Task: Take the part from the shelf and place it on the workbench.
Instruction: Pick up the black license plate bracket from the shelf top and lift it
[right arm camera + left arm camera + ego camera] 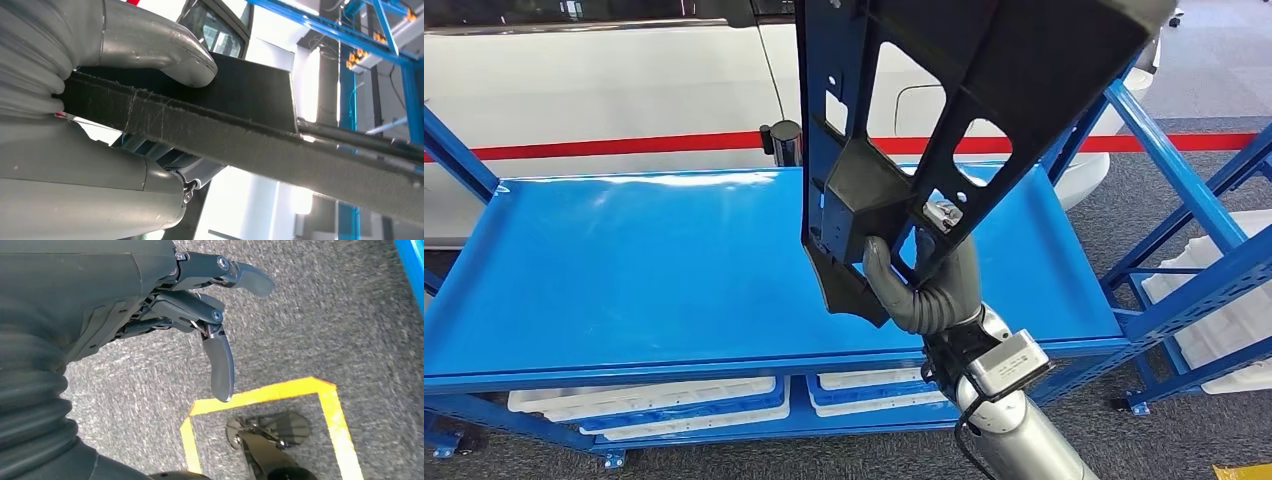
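Part [944, 110] gripped by right hand [929, 285] over blue workbench [624, 270]; left hand [165, 300] empty, fingers apart.

Matt black plastic part [944, 110] (fibrous edge), glossy blue workbench [624, 270]

Blue workbench [624, 270] top bare and wide, part [904, 150] looming over its right side — blue shelf frame [1194, 200] flanking right

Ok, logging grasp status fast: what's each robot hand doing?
Left robot hand: open, holding nothing.
Right robot hand: gripping the black part.
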Motion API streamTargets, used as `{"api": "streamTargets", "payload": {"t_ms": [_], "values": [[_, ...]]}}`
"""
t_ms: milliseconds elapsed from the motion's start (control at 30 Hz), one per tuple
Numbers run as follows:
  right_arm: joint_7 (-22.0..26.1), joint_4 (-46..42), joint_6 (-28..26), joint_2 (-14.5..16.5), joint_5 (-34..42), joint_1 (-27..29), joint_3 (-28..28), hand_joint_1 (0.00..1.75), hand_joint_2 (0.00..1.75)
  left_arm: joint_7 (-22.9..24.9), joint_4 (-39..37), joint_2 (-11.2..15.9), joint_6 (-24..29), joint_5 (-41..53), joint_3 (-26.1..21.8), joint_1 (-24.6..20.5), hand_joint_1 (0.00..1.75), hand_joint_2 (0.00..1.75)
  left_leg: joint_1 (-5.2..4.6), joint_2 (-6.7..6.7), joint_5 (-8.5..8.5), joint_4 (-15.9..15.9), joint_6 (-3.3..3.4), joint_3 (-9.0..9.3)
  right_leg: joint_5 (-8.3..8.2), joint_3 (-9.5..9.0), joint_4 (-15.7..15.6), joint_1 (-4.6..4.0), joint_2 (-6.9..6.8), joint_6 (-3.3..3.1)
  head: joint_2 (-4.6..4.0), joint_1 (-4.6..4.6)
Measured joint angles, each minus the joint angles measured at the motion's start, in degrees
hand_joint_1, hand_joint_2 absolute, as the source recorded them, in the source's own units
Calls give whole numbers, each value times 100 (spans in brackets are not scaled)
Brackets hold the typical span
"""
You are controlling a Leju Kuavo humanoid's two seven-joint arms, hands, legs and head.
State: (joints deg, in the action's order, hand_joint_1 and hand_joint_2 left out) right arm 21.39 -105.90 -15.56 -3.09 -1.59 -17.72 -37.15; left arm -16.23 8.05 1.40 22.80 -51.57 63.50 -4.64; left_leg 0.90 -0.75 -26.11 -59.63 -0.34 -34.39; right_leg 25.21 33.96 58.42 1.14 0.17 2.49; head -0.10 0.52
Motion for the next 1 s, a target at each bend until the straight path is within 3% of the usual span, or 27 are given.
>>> {"api": "streamTargets", "payload": {"t_ms": [67,100,167,233,267,333,400,433,500,567,633,700,733,767,800,867,900,967,1000], "values": [[11,-3,13,1,-4,0,18,175,175,-3,0,-2,1,1,14,-2,0,175,-9,-1,46,20,81,-26,85,83,119,16,-2,19,0,-3],[14,-3,17,1,-5,-1,31,175,175,-5,-1,1,4,0,20,-4,0,175,-6,1,70,29,120,-44,215,192,339,13,-4,-2,0,-10],[19,-4,25,-1,-5,2,57,175,175,-7,-2,11,10,-1,25,-9,0,175,-18,3,105,30,178,-98,572,530,1072,5,-8,-61,1,-21],[21,-3,37,-2,-5,10,75,175,175,-7,-3,17,12,-2,34,-9,0,175,-43,4,141,29,216,-159,767,746,1610,-9,-8,-70,1,-23],[22,-2,41,-2,-5,14,81,175,175,-7,-3,16,11,-2,40,-8,0,175,-54,4,159,29,225,-181,750,700,1584,-18,-8,-52,1,-23],[24,-3,47,-1,-5,12,86,175,175,-8,-2,15,11,-2,55,-9,0,175,-65,0,193,28,220,-202,540,262,903,-54,-9,-18,0,-26],[28,-11,48,2,-5,5,91,175,175,-9,-1,10,11,-2,62,-11,0,175,-88,-4,226,22,185,-214,348,-165,184,-103,-13,-39,1,-22],[30,-16,49,4,-4,2,93,175,175,-11,-1,8,11,-2,64,-12,0,175,-95,-1,243,21,160,-220,303,-257,17,-124,-14,-64,1,-19],[33,-22,50,7,-3,1,97,175,175,-13,-1,5,11,-2,67,-12,0,175,-94,9,283,37,96,-227,252,-243,-34,-136,-15,-115,1,-19],[33,-22,50,13,-4,3,97,175,175,-14,-2,10,12,-2,67,-11,0,175,-78,19,232,-16,33,-256,184,-248,-76,-85,-19,-171,1,-16],[33,-21,51,27,-3,2,96,175,175,-13,-3,14,13,-4,67,-9,0,175,-58,26,-100,-431,-29,-398,121,-264,-107,-36,-29,-221,0,-3],[33,-20,55,36,0,5,96,175,175,-7,-3,12,11,-9,67,-7,0,175,-32,28,-525,-1147,-90,-629,92,-236,-100,-40,-41,-241,1,3],[33,-19,60,36,2,10,96,175,175,-2,-3,11,10,-12,67,-5,0,175,-14,29,-628,-1398,-115,-692,82,-220,-95,-38,-46,-236,1,1],[33,-18,68,36,3,15,96,175,175,2,-3,11,10,-14,67,-3,0,175,8,32,-620,-1453,-140,-661,73,-205,-86,-32,-47,-231,1,3],[33,-18,77,36,7,19,95,175,175,4,-3,13,10,-16,67,-2,0,175,35,37,-511,-1283,-164,-521,66,-193,-71,-20,-47,-225,0,2],[33,-18,90,37,16,22,97,175,175,5,-2,10,10,-19,67,-9,0,175,87,44,-243,-589,-218,-86,71,-161,-17,-5,-45,-192,0,6],[32,-18,92,40,20,19,99,175,175,5,-1,5,10,-19,67,-14,0,175,95,35,-164,-304,-212,60,73,-128,24,-13,-44,-165,1,9],[34,-19,94,46,21,15,103,175,175,5,0,-9,9,-19,67,-23,0,175,67,12,-140,-109,-148,102,45,-53,57,-35,-41,-76,1,16],[34,-19,94,49,21,15,105,175,175,5,-1,-9,9,-19,67,-22,0,175,49,6,-102,-100,-84,62,19,-22,58,-37,-40,-33,1,17]]}}
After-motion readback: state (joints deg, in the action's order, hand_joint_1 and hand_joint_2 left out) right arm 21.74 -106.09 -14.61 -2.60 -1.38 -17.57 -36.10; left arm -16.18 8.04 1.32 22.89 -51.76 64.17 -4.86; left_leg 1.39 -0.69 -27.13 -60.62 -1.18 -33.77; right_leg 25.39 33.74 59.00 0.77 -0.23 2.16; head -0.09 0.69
